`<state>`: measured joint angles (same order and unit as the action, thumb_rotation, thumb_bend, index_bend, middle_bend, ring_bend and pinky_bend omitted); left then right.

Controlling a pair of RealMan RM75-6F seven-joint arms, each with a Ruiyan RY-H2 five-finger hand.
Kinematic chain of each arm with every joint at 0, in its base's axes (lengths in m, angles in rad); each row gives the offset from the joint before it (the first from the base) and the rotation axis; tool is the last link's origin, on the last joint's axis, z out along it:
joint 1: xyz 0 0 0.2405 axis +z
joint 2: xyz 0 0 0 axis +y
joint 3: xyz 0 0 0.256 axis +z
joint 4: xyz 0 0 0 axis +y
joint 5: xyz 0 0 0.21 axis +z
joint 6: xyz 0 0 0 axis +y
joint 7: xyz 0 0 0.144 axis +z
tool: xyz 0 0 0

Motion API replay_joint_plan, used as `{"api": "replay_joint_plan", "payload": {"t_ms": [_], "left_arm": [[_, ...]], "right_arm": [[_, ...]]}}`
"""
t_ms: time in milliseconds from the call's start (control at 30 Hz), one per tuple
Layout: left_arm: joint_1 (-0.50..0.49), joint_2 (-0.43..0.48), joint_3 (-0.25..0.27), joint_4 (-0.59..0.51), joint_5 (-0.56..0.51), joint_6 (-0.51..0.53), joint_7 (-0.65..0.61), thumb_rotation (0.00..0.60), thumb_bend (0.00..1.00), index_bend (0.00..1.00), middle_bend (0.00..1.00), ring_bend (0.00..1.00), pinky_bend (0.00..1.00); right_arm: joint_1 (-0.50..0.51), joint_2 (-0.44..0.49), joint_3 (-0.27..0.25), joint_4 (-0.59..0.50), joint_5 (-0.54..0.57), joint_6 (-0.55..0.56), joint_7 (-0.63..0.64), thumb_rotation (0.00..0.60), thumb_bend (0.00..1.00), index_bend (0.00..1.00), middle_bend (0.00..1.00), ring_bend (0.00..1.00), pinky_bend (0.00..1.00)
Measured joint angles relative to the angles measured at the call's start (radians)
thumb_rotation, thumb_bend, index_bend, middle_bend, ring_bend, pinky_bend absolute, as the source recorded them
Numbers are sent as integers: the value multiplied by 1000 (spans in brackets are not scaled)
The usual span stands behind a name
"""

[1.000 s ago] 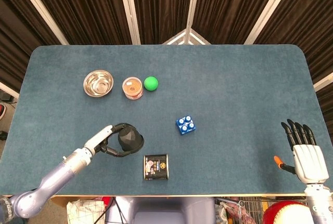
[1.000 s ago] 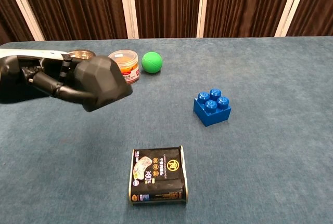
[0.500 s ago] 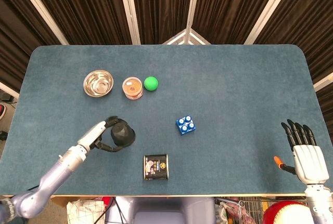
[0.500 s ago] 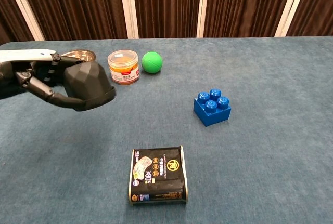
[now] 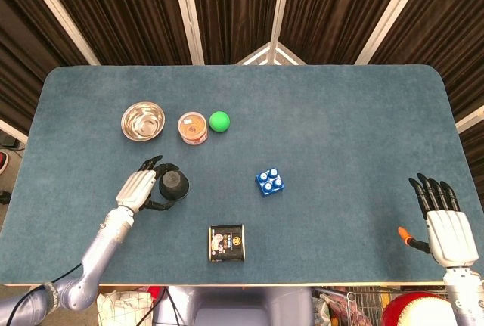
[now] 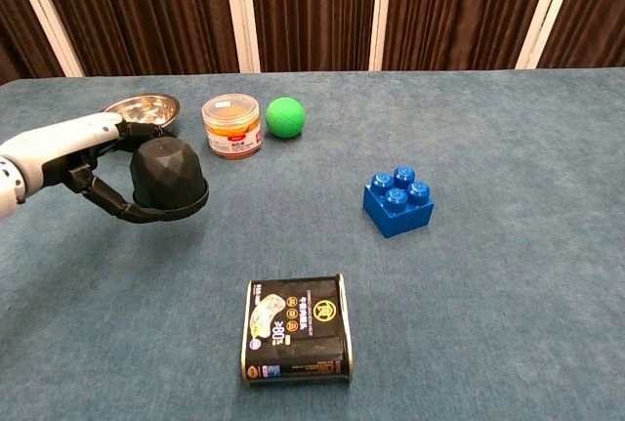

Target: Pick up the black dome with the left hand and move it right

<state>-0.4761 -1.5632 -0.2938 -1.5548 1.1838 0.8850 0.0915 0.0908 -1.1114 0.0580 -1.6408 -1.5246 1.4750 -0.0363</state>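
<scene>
The black faceted dome point(image 5: 174, 184) point(image 6: 166, 175) stands upright on the left part of the blue table point(image 5: 340, 129), low over it or on it; I cannot tell which. My left hand point(image 5: 140, 187) point(image 6: 93, 159) grips it from the left, with dark fingers point(image 6: 146, 212) curled around its base. My right hand point(image 5: 446, 216) hovers over the table's front right corner, fingers straight and apart, holding nothing. It does not show in the chest view.
Behind the dome are a steel bowl point(image 5: 143, 121) point(image 6: 143, 107), an orange jar point(image 5: 193, 127) point(image 6: 231, 125) and a green ball point(image 5: 219, 121) point(image 6: 285, 116). A blue brick point(image 5: 269, 181) point(image 6: 398, 200) lies to the right, and a black tin point(image 5: 227, 242) point(image 6: 296, 329) near the front edge.
The left hand has carried the dome back and left, away from the tin, and lowered it. The dome has gone from tilted to upright. The right hand has not moved.
</scene>
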Motion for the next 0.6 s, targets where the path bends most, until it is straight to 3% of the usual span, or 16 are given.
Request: {"api": "replay_joint_plan", "payload": {"t_ms": [233, 600], "left_arm": [[-33, -70, 23, 133, 26, 43, -23, 600, 464, 301, 374, 0, 0], [-65, -124, 53, 235, 34, 53, -79, 600, 464, 301, 373, 0, 0]], "right_arm": [[-1, 3, -4, -6, -3, -3, 3, 600, 233, 0, 0, 2, 0], [5, -7, -1, 5, 4, -11, 5, 600, 233, 0, 0, 2, 0]]}}
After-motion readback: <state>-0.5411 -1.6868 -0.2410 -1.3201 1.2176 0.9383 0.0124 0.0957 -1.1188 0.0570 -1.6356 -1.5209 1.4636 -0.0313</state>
